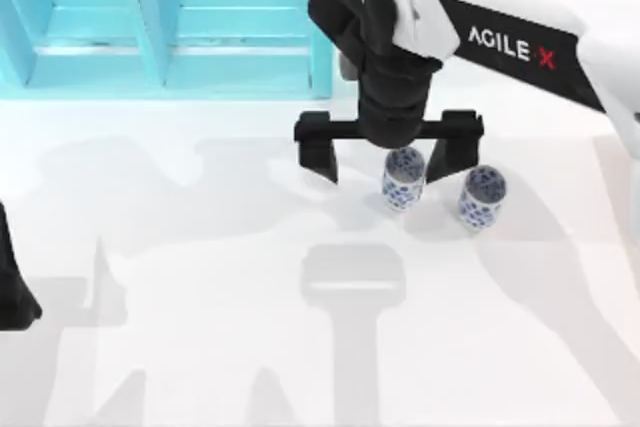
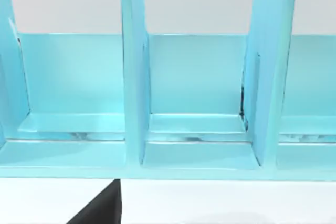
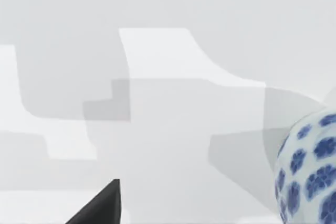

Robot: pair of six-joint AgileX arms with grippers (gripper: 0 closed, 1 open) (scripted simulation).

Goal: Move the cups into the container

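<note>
**Right claw spread wide over the cups, nothing grabbed**

So the right gripper (image 1: 385, 159) is hanging out just in front of the turquoise container (image 1: 322, 27), fingers spread wide apart with nothing between them being squeezed. One finger (image 1: 318, 155) sits off on the side toward the middle of the table, the other (image 1: 448, 152) lands between the two cups as seen from above.

The near cup (image 1: 403, 177) stands upright on the white table (image 1: 200, 277) just in front of the container's right corner, inside the span of the open fingers but closer to the right-hand one. I can't tell whether that finger touches it. The second cup (image 1: 483, 197) is upright too, just beside the first, farther from the container's corner and outside the claw. Both are still on the table, not in the container.

The right wrist view catches the blue-flowered side of a cup (image 3: 310, 171) at its edge.

The left gripper (image 1: 15, 282) is parked well away from the container at the table's left edge; can't tell how its claw is set. Its wrist view looks straight at the container's dividers (image 2: 134, 77).
</note>
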